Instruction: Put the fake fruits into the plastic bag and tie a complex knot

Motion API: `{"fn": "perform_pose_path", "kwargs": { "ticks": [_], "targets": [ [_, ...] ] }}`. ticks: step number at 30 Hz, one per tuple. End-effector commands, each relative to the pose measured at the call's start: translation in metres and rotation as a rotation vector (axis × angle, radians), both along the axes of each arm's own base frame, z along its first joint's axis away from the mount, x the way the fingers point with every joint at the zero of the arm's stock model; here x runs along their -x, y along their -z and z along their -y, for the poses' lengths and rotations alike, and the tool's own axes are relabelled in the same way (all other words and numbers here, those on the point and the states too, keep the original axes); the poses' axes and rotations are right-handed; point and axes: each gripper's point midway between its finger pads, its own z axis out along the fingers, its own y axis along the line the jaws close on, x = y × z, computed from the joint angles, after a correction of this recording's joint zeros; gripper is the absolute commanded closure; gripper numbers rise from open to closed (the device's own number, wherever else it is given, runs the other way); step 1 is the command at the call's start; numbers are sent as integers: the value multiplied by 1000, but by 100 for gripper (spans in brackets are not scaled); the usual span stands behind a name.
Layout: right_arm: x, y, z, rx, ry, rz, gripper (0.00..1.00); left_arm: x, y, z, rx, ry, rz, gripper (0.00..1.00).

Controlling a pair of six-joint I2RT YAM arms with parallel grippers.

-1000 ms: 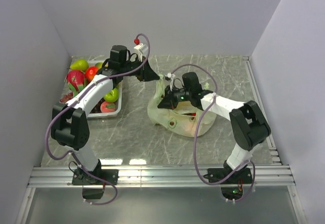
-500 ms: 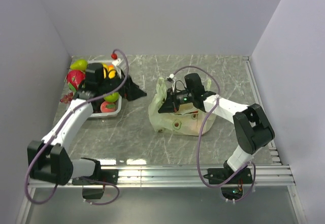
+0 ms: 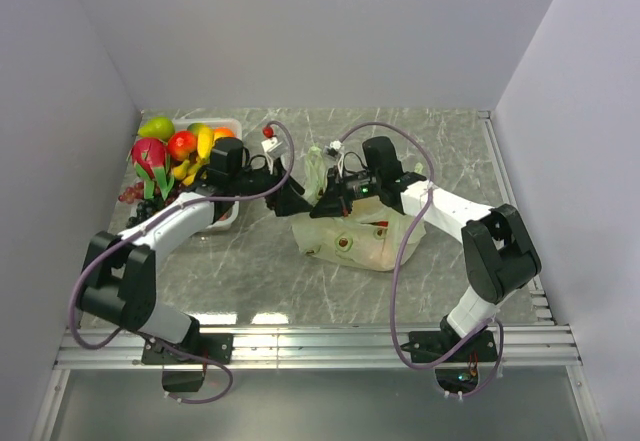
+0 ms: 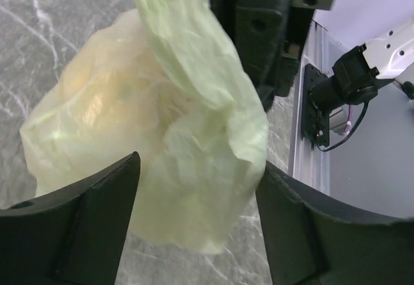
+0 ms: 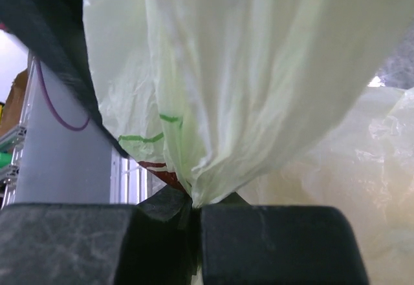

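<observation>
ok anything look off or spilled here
Nothing looks spilled or torn. One oddity: the right claw is pinched shut on the gathered top of the plastic bag while a heap of fake fruits sits in the tray at far left. The left claw is open, facing the bag.

Boxed in on three sides by plain, pale, unmarked walls (image 3: 300,31). Floored with a grey counter (image 3: 260,271) veined white like marble, glossy, catching two bright patches of light (image 3: 270,318) near the front. Edged there by a ribbed aluminium rail (image 3: 320,346), and on the right by a narrower metal strip (image 3: 497,161).
</observation>
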Motion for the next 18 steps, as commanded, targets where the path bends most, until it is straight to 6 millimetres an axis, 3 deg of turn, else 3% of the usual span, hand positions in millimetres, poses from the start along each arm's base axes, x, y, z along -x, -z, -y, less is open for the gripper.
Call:
{"fn": "perform_pose_path", "kwargs": {
  "ticks": [1, 5, 6, 8, 9, 12, 17, 18],
  "targets": [
    [10, -26, 2, -59, -62, 65, 100, -7, -34, 18, 86, 97, 171, 25],
    [15, -25, 3, -60, -91, 77, 100, -6, -35, 27, 120, 130, 171, 46],
    [13, -23, 3, -54, -93, 83, 100, -4, -33, 27, 126, 135, 143, 58],
    [12, -19, 3, -35, -88, 76, 99, -1, -33, 29, 131, 149, 138, 70],
    [9, -16, 4, -24, -82, 77, 89, 2, -31, 29, 130, 158, 131, 82],
    [1, -14, 5, 18, -36, 87, 76, 9, -26, 28, 121, 165, 105, 97],
    [-11, -39, 15, 57, 49, 165, 49, 13, -18, 21, 85, 121, 95, 99],
    [-10, -52, 18, 56, 64, 199, 33, 15, -18, 19, 80, 113, 98, 99]
  ]
}}
